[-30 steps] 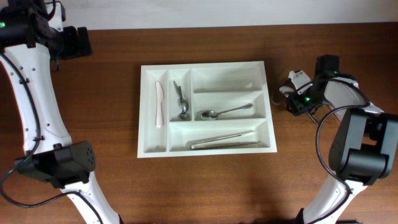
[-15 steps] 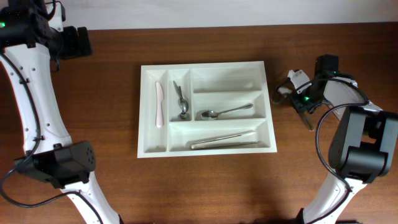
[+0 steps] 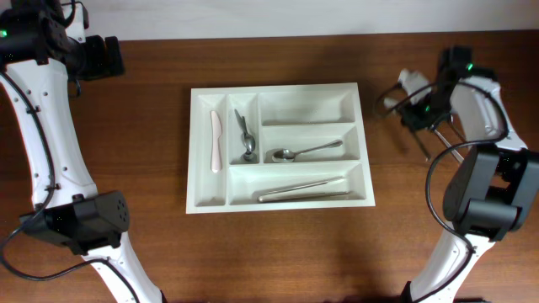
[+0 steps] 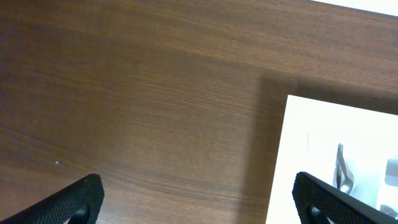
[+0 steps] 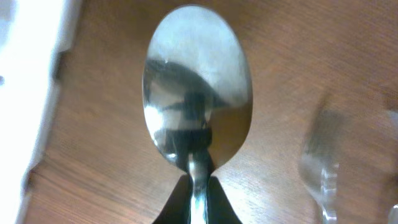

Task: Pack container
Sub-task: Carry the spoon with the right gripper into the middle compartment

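The container (image 3: 278, 91), a white tray with several compartments, lies mid-table and holds a white knife (image 3: 216, 141), a spoon (image 3: 307, 151) and other metal cutlery. To its right, my right gripper (image 5: 198, 200) is shut on the neck of a shiny metal spoon (image 5: 198, 87), whose bowl points away from the wrist above the wood. In the overhead view the right gripper (image 3: 413, 109) hovers just off the tray's right side. My left gripper (image 4: 202, 202) stands wide open over bare wood at the far left, holding nothing, with the tray's corner (image 4: 336, 137) beside its right finger.
A blurred metal fork (image 5: 320, 168) lies on the table to the right of the held spoon. The tray's white edge (image 5: 25, 93) shows at the left of the right wrist view. Both arm bases stand at the table's front edge.
The right gripper has closed on the spoon and risen with it, moving toward the back of the table. The left arm has not moved.
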Tool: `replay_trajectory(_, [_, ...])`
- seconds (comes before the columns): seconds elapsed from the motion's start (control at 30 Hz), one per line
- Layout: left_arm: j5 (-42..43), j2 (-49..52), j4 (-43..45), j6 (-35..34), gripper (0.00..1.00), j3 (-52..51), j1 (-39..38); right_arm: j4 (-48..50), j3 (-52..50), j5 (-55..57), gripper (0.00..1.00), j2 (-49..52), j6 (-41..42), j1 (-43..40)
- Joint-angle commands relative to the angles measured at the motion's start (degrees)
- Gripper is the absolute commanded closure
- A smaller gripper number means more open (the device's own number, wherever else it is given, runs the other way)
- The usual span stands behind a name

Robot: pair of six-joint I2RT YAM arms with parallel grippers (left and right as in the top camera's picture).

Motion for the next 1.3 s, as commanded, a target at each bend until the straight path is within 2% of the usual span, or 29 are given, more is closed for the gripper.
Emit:
replay_trajectory(0.0, [0.2, -0.7, 0.0, -0.4, 0.01, 0.4, 0.2, -5.5, 9.6, -4.2, 0.96, -1.5, 0.2, 1.0])
replay_trajectory(0.1, [0.2, -0.7, 0.0, -0.4, 0.01, 0.4, 0.2, -11.4, 14.8, -8.1, 0.96, -1.6, -4.4, 3.2])
replay_trajectory(0.17, [0.2, -0.7, 0.0, -0.4, 0.01, 0.4, 0.2, -16.4, 17.0, -11.7, 0.96, -1.6, -10.6, 5.7])
replay_trajectory(0.27, [0.2, -0.7, 0.0, -0.4, 0.01, 0.3, 0.2, -21.4, 17.1, -12.1, 0.96, -1.5, -18.5, 11.2])
replay_trajectory(0.37, [0.2, -0.7, 0.0, -0.4, 0.01, 0.3, 0.2, -23.4, 16.8, -12.1, 0.96, -1.5, -22.7, 16.0])
replay_trajectory(0.5, [0.2, -0.7, 0.0, -0.4, 0.01, 0.4, 0.2, -24.5, 16.6, -11.5, 0.96, -1.5, -25.9, 21.9])
replay_trajectory(0.6, [0.2, -0.7, 0.0, -0.4, 0.01, 0.3, 0.2, -24.7, 15.2, -7.1, 0.96, -1.1, -27.4, 26.5])
replay_trajectory(0.87, [0.2, -0.7, 0.0, -0.4, 0.01, 0.4, 0.2, -21.1, 9.3, -6.9, 0.96, 0.8, -27.3, 28.9])
replay_trajectory(1.0, [0.2, -0.7, 0.0, -0.4, 0.01, 0.4, 0.2, -19.8, 8.7, -6.9, 0.81, 0.7, -26.4, 28.7])
replay_trajectory(1.07, [0.2, -0.7, 0.0, -0.4, 0.01, 0.4, 0.2, -19.7, 8.7, -6.9, 0.54, 0.7, -25.4, 28.6])
replay_trajectory(1.1, [0.2, -0.7, 0.0, -0.4, 0.01, 0.4, 0.2, -19.6, 8.7, -6.9, 0.48, 0.7, -24.7, 28.6])
replay_trajectory(1.17, [0.2, -0.7, 0.0, -0.4, 0.01, 0.4, 0.2, -19.5, 8.7, -6.9, 0.46, 0.7, -24.7, 28.6])
replay_trajectory(1.27, [0.2, -0.7, 0.0, -0.4, 0.01, 0.4, 0.2, -18.4, 9.6, -6.8, 0.46, 0.7, -19.0, 27.8])
